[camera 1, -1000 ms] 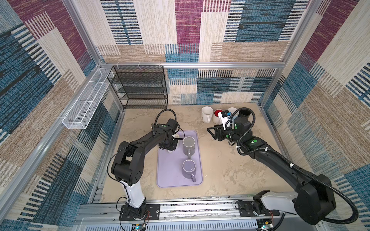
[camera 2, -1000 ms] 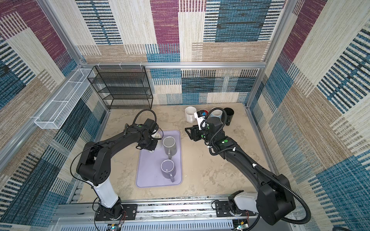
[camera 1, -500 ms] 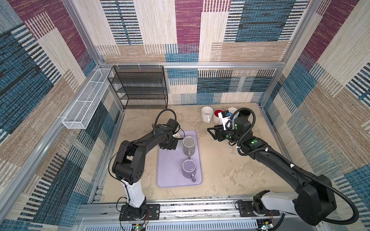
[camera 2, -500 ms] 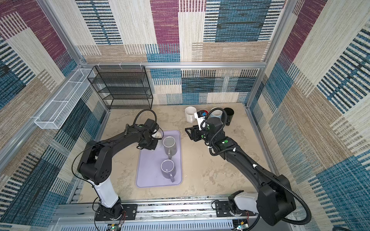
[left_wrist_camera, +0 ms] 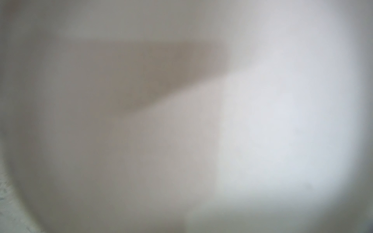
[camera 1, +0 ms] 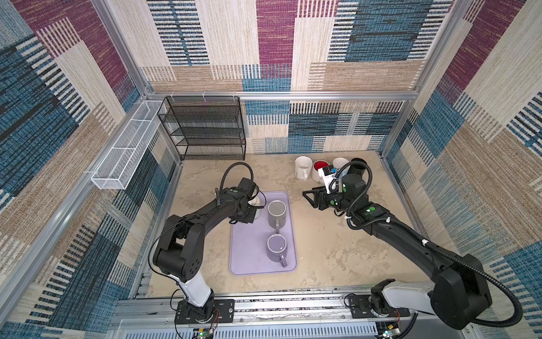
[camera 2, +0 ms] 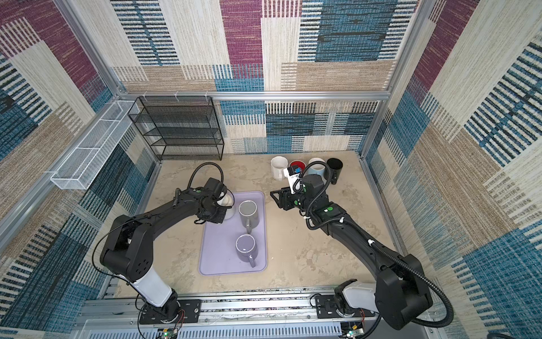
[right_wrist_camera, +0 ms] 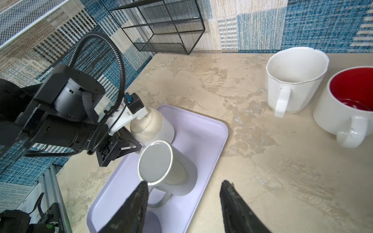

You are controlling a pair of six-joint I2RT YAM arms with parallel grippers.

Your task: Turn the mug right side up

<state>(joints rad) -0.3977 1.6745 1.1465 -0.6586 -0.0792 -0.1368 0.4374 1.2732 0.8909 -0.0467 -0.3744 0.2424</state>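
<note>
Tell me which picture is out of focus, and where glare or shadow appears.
Left wrist view: wholly out of focus; a pale surface fills it, crossed by one soft shadow. Right wrist view: sharp mid-frame, a bright glint rings the grey mug, while the right hand looks blurred. Both top views: sharp, evenly lit.

Cream mug [right_wrist_camera: 153,129], base up, at the far left corner of the tray [right_wrist_camera: 198,129]
It is 1 pale mug with faint speckles low on its side, and it seems to stand mouth down on the lilac tray with its rounded base uppermost. In both top views the mug [camera 1: 256,202] [camera 2: 226,201] is mostly hidden, and its handle cannot be made out.
</note>
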